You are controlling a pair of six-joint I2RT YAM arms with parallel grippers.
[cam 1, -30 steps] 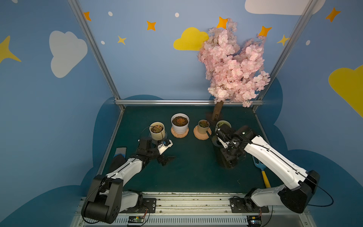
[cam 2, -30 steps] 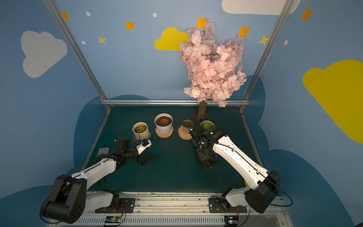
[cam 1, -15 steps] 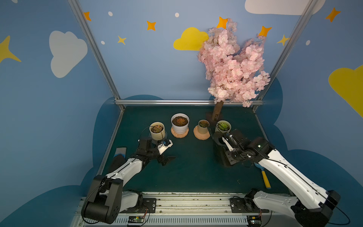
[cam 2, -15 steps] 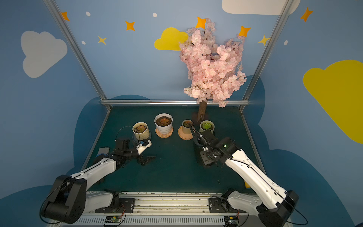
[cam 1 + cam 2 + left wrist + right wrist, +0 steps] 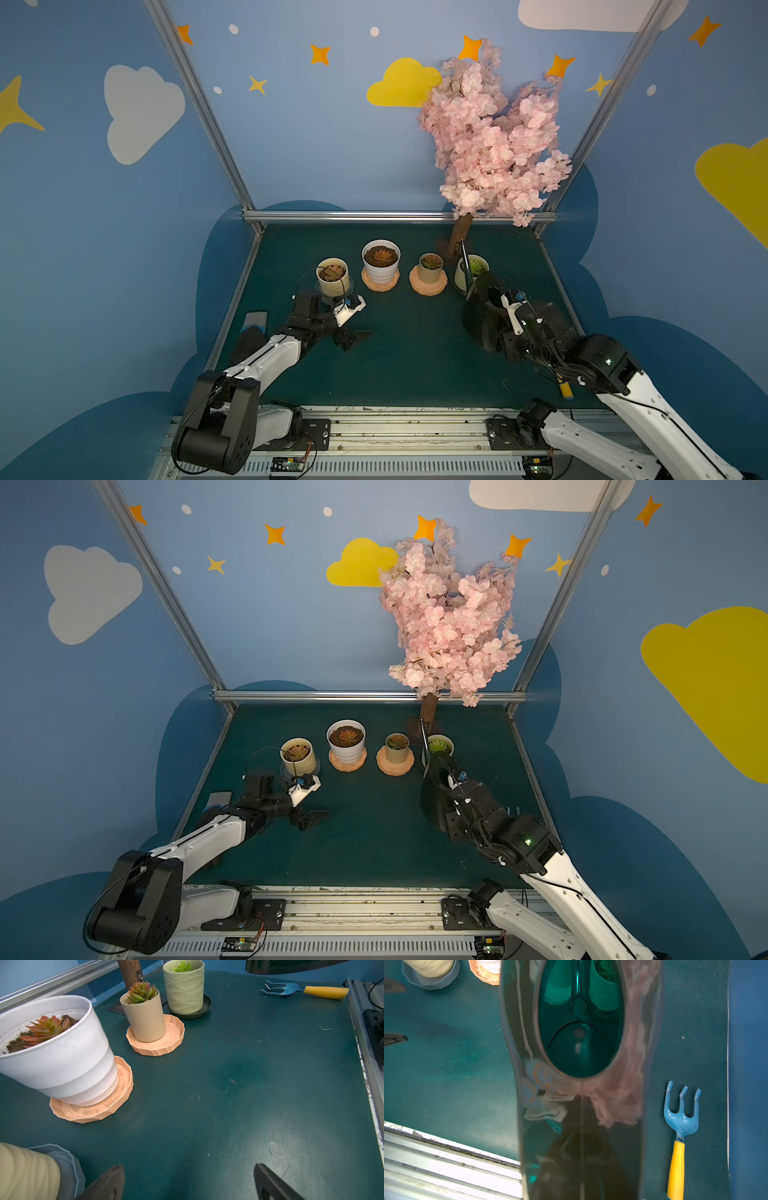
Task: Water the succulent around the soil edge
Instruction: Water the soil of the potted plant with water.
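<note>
Treat the watering can as a light, rigid shell of dark green translucent plastic. Expect the weight to run forward with any water inside once tilted. Find it on the right side of the mat, just in front of the pale-green wavy pot, with the thin straight spout rising across that pot's rim. Contact with the mat not confirmable.

Judge the glossy wall as slippery. Take hold at the rear handle, never at the spout: thin, likely to flex. Fill level not readable through the oval filling mouth.

Read the right gripper as clamped tight on the can's rear handle. Read the left gripper as spread apart and empty, low over the mat near the cream ribbed pot.

Assume, from the spout's position, the green succulent as the target. Handle as soft and easily bruised. Aim the stream at the ring of soil inside the rim, clear of the rosette, and tilt slowly.

Further out:
- black saucer under the wavy pot
- smooth beige cup on a faceted peach saucer
- white stepped pot with a red-tipped rosette
- blue three-tined hand fork with a yellow handle, flat on the mat beside the can
- pink blossom tree at the back
</note>
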